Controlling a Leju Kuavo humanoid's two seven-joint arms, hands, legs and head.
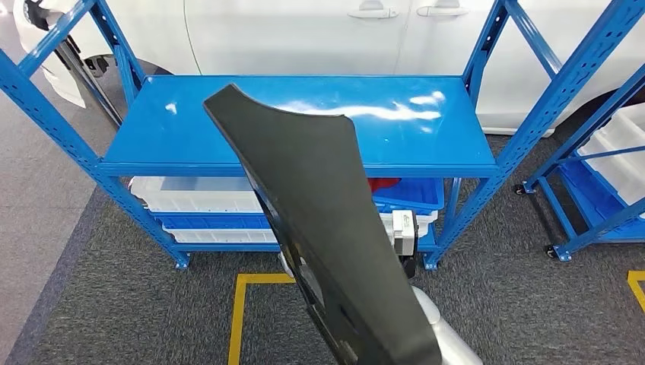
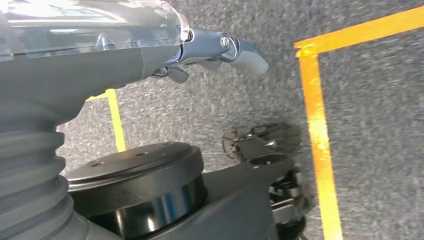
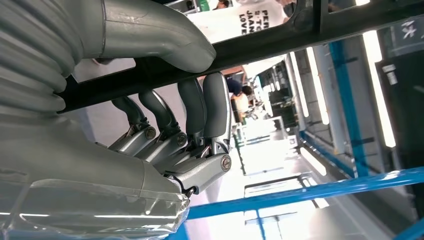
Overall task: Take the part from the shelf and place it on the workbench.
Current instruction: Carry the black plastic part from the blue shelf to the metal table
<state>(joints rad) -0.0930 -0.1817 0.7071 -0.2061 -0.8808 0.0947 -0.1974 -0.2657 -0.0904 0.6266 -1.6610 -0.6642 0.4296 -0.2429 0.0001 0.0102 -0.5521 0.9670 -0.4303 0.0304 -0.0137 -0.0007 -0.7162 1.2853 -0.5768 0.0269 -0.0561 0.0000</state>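
You see the part (image 1: 319,228), a long dark trim panel, held up in front of the head camera, rising from the lower middle and leaning left across the blue shelf (image 1: 304,125) behind it. In the right wrist view, your right hand (image 3: 170,125) grips it, the thumb on one side of the dark edge (image 3: 260,42) and the darker fingers (image 3: 210,107) curled round the other. Your left hand (image 2: 210,52) hangs over the grey carpet (image 2: 370,130) beside a yellow floor line (image 2: 317,125), holding nothing; you cannot tell how far its fingers are spread. White bins (image 1: 198,194) sit on the lower tier, and a white car (image 1: 319,34) stands behind.
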